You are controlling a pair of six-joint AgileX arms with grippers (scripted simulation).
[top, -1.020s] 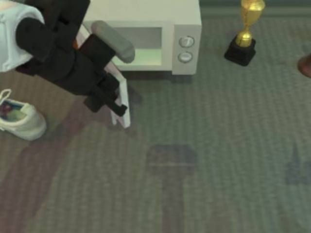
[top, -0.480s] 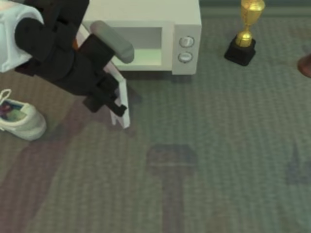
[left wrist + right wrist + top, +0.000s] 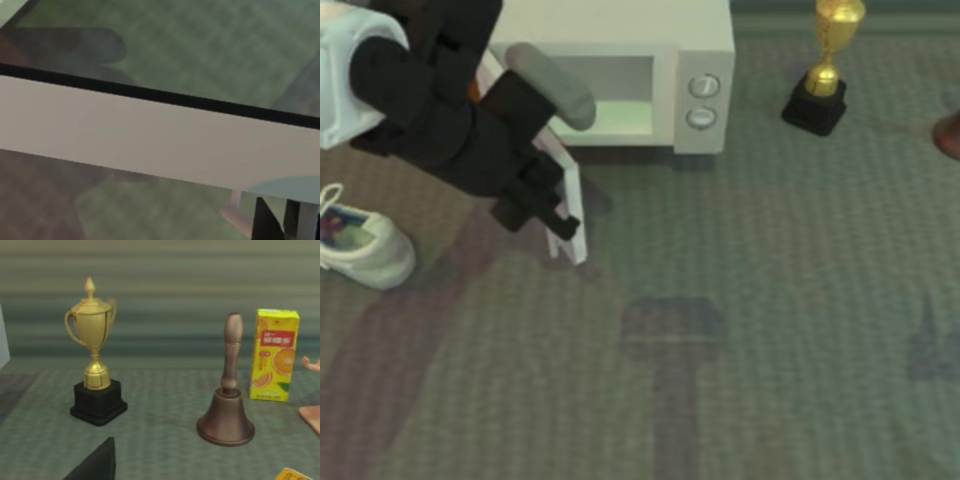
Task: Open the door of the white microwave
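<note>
**Door swung wide, left arm covering most of it**

The white microwave (image 3: pixel 620 60) stands at the back of the table (image 3: pixel 770 300), left of centre, its cavity lit and open to view. The door (image 3: pixel 576 215) hangs from the oven's left side and juts forward toward the front of the table, roughly square to the oven's front; its long axis runs front to back. Only its free end and a strip of its edge show in the top view, since the left arm lies over the rest. The left tool (image 3: pixel 555 215) sits at that free end; whether its fingers are parted or closed on the door I cannot tell. The left wrist view shows the door (image 3: pixel 150 135) as a pale band with a dark rim. The right arm is out of the top view; its wrist view shows a gold trophy (image 3: pixel 95 365), a bronze bell (image 3: pixel 226 410) and a juice carton (image 3: pixel 274 354). A white shoe (image 3: pixel 360 240) lies at the left edge.
</note>
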